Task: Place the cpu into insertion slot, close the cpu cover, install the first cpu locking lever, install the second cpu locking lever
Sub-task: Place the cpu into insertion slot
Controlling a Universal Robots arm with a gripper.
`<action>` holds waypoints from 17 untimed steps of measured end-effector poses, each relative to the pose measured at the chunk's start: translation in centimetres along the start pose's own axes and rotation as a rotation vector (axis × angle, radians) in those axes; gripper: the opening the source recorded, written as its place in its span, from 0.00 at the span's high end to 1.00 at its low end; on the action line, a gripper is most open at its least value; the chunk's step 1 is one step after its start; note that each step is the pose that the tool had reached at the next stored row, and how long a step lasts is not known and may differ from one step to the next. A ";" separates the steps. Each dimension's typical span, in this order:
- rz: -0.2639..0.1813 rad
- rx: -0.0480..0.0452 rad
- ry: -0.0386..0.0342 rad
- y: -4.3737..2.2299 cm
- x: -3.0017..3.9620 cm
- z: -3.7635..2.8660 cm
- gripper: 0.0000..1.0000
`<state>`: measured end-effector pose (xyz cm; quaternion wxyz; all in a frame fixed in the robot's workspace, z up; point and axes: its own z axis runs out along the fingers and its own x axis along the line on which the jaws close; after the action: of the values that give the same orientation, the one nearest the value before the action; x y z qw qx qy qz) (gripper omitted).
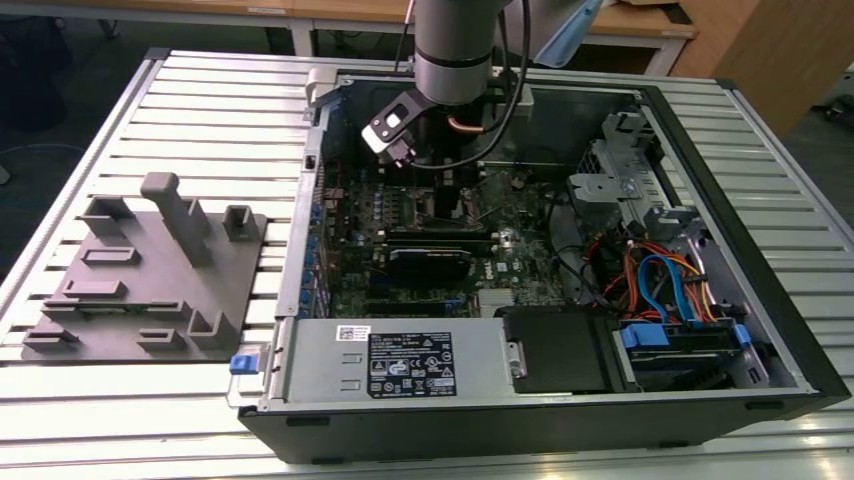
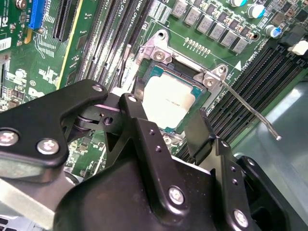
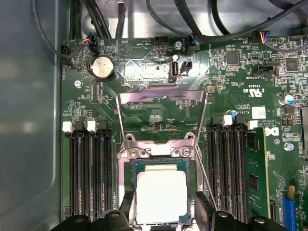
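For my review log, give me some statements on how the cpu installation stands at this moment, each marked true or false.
1. The cpu lies in the insertion slot. True.
2. The cpu cover is closed over the chip. False: it stands open, swung back off the slot, and the chip's top is bare.
3. The gripper hovers outside the computer case. False: it is inside the case, right at the cpu.
4. A thin locking lever juts out free beside the slot, not latched down. True.
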<state>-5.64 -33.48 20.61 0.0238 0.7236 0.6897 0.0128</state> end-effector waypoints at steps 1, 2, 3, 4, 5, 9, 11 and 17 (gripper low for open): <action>0.000 0.0000 -0.0001 0.00 0.00 -0.01 0.40; 0.000 0.0000 0.0000 0.00 0.00 0.00 0.40; 0.000 0.0000 -0.0001 0.00 0.00 0.00 0.40; 0.000 0.0000 -0.0001 0.00 0.00 -0.01 0.40; 0.000 0.0000 -0.0001 0.00 0.00 -0.01 0.40; 0.000 0.0000 -0.0001 0.00 0.00 -0.01 0.40; 0.000 0.0000 -0.0001 0.00 0.00 -0.01 0.40; 0.000 0.0000 -0.0001 0.00 0.00 -0.02 0.59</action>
<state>-5.64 -33.48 20.63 0.0238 0.7236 0.6896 0.0128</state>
